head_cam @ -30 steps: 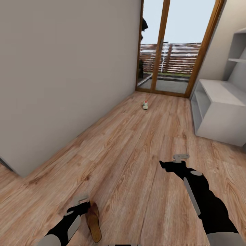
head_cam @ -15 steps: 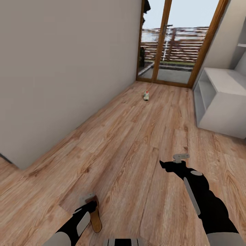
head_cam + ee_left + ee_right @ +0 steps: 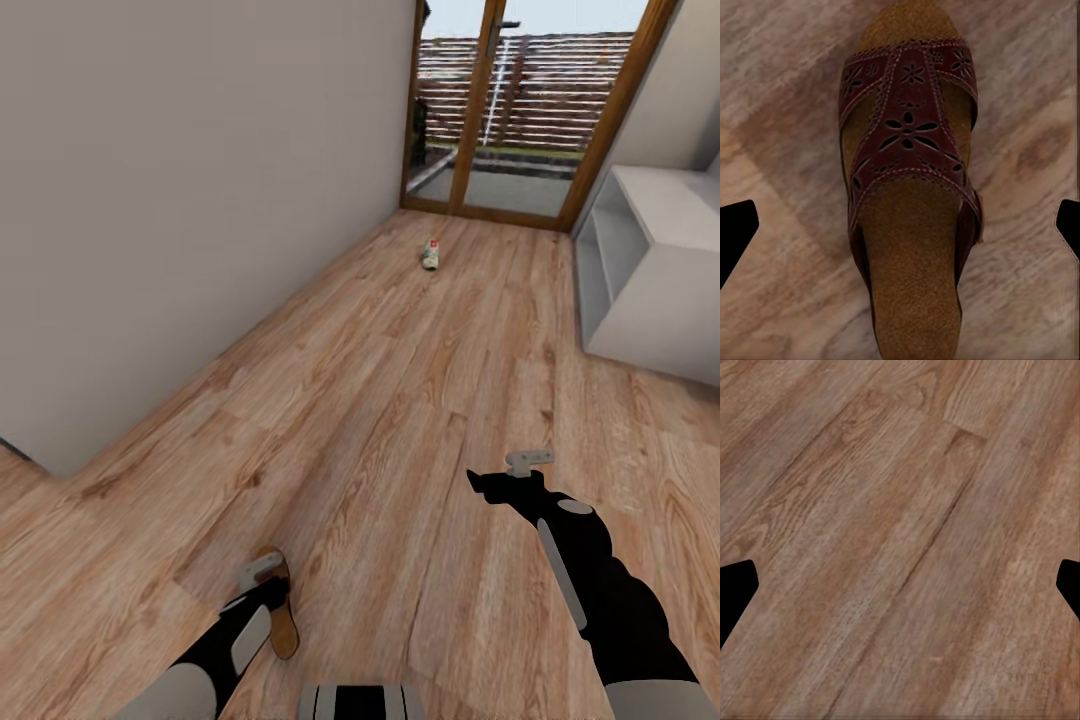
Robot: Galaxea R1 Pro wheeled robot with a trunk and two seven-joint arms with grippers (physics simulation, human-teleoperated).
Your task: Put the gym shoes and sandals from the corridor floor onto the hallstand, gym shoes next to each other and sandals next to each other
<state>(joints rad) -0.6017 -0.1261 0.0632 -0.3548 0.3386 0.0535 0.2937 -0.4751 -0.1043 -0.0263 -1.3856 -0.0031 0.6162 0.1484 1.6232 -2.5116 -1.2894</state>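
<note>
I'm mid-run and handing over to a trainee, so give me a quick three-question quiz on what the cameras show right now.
1. True or false: the sandal lies on the corridor floor beneath the open left gripper.
2. Multiple choice: where is the gym shoe?
A. On top of the hallstand
B. On the floor far ahead, near the glass door
C. In the right gripper
3. Fill in: the right wrist view looks down at bare ____ between its fingertips.

Key:
1. True. The strap faces up and the fingertips stand apart on either side, not touching it.
2. B.
3. Floor; the right gripper is open and holds nothing.
</note>
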